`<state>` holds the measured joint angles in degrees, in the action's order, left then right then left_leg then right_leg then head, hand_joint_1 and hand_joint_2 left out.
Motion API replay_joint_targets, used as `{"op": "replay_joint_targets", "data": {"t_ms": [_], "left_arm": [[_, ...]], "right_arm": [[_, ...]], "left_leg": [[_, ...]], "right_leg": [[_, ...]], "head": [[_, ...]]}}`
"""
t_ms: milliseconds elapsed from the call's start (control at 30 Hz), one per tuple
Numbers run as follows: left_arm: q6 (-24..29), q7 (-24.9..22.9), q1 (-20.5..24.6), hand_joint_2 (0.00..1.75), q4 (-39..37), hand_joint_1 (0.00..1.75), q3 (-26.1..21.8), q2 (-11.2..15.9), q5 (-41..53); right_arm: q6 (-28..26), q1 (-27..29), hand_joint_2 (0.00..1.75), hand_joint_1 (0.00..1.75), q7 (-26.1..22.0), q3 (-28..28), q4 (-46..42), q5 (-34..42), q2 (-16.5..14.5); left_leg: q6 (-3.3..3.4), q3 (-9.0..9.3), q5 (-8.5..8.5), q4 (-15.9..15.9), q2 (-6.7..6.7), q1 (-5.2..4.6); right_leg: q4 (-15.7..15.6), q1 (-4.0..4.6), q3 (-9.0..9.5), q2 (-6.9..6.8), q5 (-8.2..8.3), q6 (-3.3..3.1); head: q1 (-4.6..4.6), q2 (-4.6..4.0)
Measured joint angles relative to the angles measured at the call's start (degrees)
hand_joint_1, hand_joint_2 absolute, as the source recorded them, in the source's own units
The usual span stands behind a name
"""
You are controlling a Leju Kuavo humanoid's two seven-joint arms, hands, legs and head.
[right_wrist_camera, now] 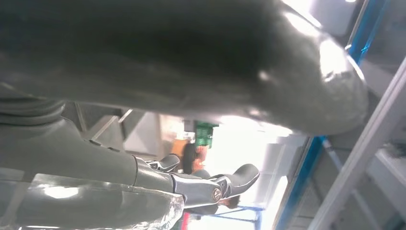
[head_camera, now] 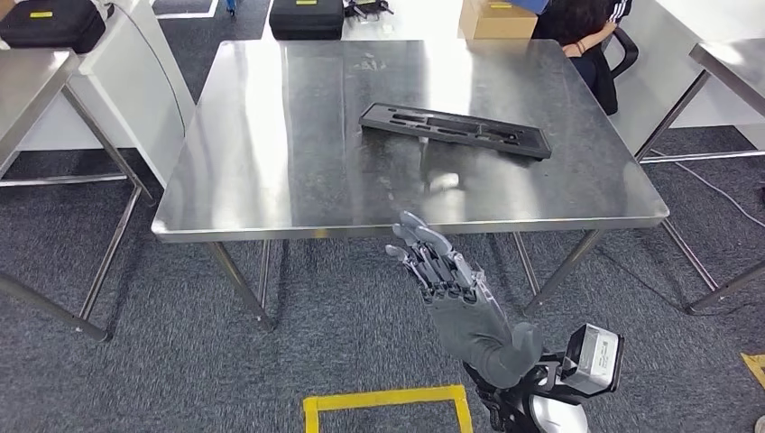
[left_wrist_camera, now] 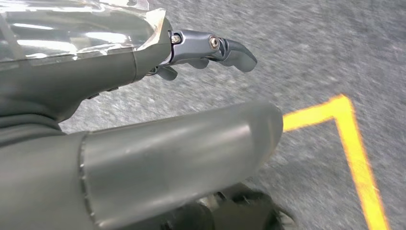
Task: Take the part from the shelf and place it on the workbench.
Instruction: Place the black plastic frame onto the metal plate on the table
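The robot's right hand (head_camera: 442, 271), empty with fingers extended, is hanging just short of the steel workbench (head_camera: 271, 180), where the long black part (head_camera: 456, 130) is already lying ahead of it, long axis running crosswise, while the left hand (left_wrist_camera: 143, 67), holding nothing, is hanging over carpet.

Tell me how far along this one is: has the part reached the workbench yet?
Done: the black part lies flat on the steel workbench, with nothing touching it. In hand: nothing; the right hand is empty, fingers apart, in front of the bench's near edge, and the left hand hangs over the floor, also holding nothing. Left: apparently nothing beyond drawing the arm away.
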<state>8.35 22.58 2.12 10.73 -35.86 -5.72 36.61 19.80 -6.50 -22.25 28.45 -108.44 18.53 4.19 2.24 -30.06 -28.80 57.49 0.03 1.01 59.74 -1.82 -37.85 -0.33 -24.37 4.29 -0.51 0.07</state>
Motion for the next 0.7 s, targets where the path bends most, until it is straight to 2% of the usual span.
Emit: {"op": "replay_joint_targets", "data": {"t_ms": [67, 100, 133, 167, 200, 233, 267, 300, 333, 367, 433, 467, 500, 567, 600, 633, 667, 700], "left_arm": [[0.0, 0.0, 0.0, 0.00, 0.0, 0.00, 0.0, 0.0, 0.0], [-0.1, 0.0, 0.0, 0.00, 0.0, 0.00, 0.0, 0.0, 0.0], [-0.1, 0.0, 0.0, 0.00, 0.0, 0.00, 0.0, 0.0, 0.0], [-0.1, 0.0, 0.0, 0.00, 0.0, 0.00, 0.0, 0.0, 0.0], [-0.1, 0.0, 0.0, 0.00, 0.0, 0.00, 0.0, 0.0, 0.1], [0.0, 0.1, 0.0, 0.00, 0.0, 0.00, 0.0, 0.0, 0.2], [0.0, 0.1, 0.0, 0.00, 0.0, 0.00, 0.0, 0.0, 0.4], [0.0, 0.2, 0.0, 0.00, 0.0, 0.00, 0.0, 0.0, 0.5], [0.0, 0.2, 0.0, 0.00, 0.0, 0.00, 0.0, 0.0, 0.6], [0.0, 0.2, 0.0, 0.00, 0.0, 0.00, 0.0, -0.1, 0.6], [0.3, 0.1, -0.1, 0.00, 0.0, 0.00, 0.0, 0.0, 0.6], [0.5, 0.1, -0.1, 0.00, 0.0, 0.00, 0.0, 0.0, 0.5], [0.7, 0.0, -0.1, 0.00, 0.0, 0.00, 0.0, 0.1, 0.4], [1.0, -0.3, -0.3, 0.00, 0.0, 0.00, 0.0, 0.1, 0.2], [1.1, -0.5, -0.3, 0.00, 0.0, 0.00, 0.0, 0.1, 0.1], [1.2, -0.6, -0.4, 0.00, 0.0, 0.00, 0.0, 0.1, 0.1], [1.2, -0.8, -0.5, 0.00, 0.0, 0.00, 0.0, 0.1, 0.1], [1.2, -0.9, -0.6, 0.00, 0.0, 0.00, 0.0, 0.2, 0.1]], "right_arm": [[0.0, 0.0, 0.00, 0.00, 0.0, 0.0, 0.0, 0.0, 0.0], [0.0, 0.0, 0.00, 0.00, 0.0, 0.0, 0.0, 0.0, 0.0], [0.0, 0.1, 0.00, 0.00, 0.0, -0.1, 0.0, 0.0, 0.0], [0.0, 0.1, 0.00, 0.00, 0.0, -0.1, 0.0, -0.1, 0.0], [-0.1, 0.2, 0.00, 0.00, 0.0, -0.1, 0.0, -0.2, 0.0], [-0.1, 0.2, 0.00, 0.00, 0.0, -0.1, 0.1, -0.3, 0.0], [-0.2, 0.2, 0.00, 0.00, 0.1, -0.1, 0.1, -0.6, 0.0], [-0.5, 0.2, 0.00, 0.00, 0.2, -0.1, 0.1, -0.9, 0.0], [-1.1, 0.3, 0.00, 0.00, 0.5, -0.1, 0.2, -1.5, 0.0], [-1.9, 0.4, 0.00, 0.00, 0.8, -0.2, 0.4, -2.2, 0.0], [-4.1, 1.1, 0.00, 0.00, 1.7, -0.5, 1.4, -3.8, 0.0], [-5.4, 1.7, 0.00, 0.00, 2.1, -0.8, 2.3, -4.4, 0.0], [-6.8, 2.4, 0.00, 0.00, 2.6, -1.3, 3.7, -4.8, 0.0], [-9.8, 4.4, 0.00, 0.00, 3.5, -2.5, 7.8, -5.4, 0.1], [-11.3, 5.5, 0.00, 0.00, 4.2, -3.2, 10.5, -5.5, 0.2], [-12.8, 6.5, 0.00, 0.00, 4.9, -3.9, 13.5, -5.5, 0.3], [-14.0, 7.6, 0.00, 0.00, 5.4, -4.6, 16.6, -5.4, 0.4], [-14.7, 8.5, 0.00, 0.00, 5.6, -5.4, 19.4, -5.3, 0.6]], "left_leg": [[0.74, -1.71, 1.51, 0.1, 0.18, -0.26], [0.90, -2.66, 2.26, 0.1, 0.24, -0.47], [1.00, -3.61, 2.97, 0.2, 0.29, -0.70], [1.06, -4.47, 3.58, 0.2, 0.33, -0.92], [1.09, -5.25, 4.16, 0.2, 0.34, -1.12], [1.06, -5.90, 4.72, 0.2, 0.34, -1.26], [0.94, -6.38, 5.19, 0.2, 0.29, -1.43], [0.75, -6.66, 5.68, 0.3, 0.34, -1.56], [0.52, -6.78, 6.17, 0.2, 0.42, -1.63], [0.23, -6.83, 6.62, 0.2, 0.56, -1.63], [-0.39, -6.88, 7.19, 0.1, 0.77, -1.36], [-0.75, -7.14, 6.51, 0.6, 0.67, -1.23], [-1.12, -7.69, 4.82, 2.2, 0.48, -1.11], [-1.84, -9.74, -0.36, 8.5, 0.12, -0.82], [-2.15, -10.75, -2.40, 12.3, 0.06, -0.64], [-2.43, -11.22, -3.26, 14.8, 0.05, -0.47], [-2.67, -10.70, -2.92, 15.4, 0.03, -0.28], [-2.85, -9.10, -1.68, 13.7, -0.12, -0.04]], "right_leg": [[7.2, 0.25, -2.04, 0.07, -5.78, -1.06], [11.1, 0.42, -2.60, 0.09, -7.75, -1.20], [13.9, 0.63, -2.48, 0.11, -8.48, -1.00], [14.6, 0.83, -1.42, 0.12, -7.99, -0.63], [13.3, 1.03, 0.57, 0.12, -6.87, -0.31], [10.2, 1.28, 3.44, 0.12, -5.85, -0.26], [5.7, 1.60, 7.10, 0.09, -5.65, -0.64], [1.1, 1.92, 10.31, 0.04, -6.16, -1.23], [-2.4, 2.18, 12.54, 0.04, -6.91, -1.85], [-4.6, 2.41, 13.78, 0.07, -7.56, -2.41], [-5.5, 2.20, 13.59, 0.29, -7.16, -3.20], [-5.6, 1.97, 13.40, 0.40, -6.71, -3.68], [-5.7, 1.68, 13.16, 0.48, -6.21, -4.15], [-5.7, 1.46, 12.43, 0.62, -5.41, -4.64], [-5.6, 1.45, 12.08, 0.74, -5.09, -4.63], [-5.5, 1.42, 11.76, 0.93, -4.82, -4.49], [-5.4, 1.36, 11.50, 1.23, -4.61, -4.32], [-5.1, 1.24, 11.25, 1.64, -4.46, -4.16]], "head": [[0.21, 0.00], [0.21, 0.00], [0.21, -0.01], [0.20, -0.01], [0.20, -0.01], [0.20, -0.01], [0.20, -0.01], [0.17, -0.01], [0.07, -0.01], [0.00, -0.01], [-0.13, -0.01], [-0.13, -0.01], [-0.23, -0.01], [-0.43, -0.01], [-0.50, -0.01], [-0.49, -0.01], [-0.49, -0.01], [-0.49, -0.01]]}}
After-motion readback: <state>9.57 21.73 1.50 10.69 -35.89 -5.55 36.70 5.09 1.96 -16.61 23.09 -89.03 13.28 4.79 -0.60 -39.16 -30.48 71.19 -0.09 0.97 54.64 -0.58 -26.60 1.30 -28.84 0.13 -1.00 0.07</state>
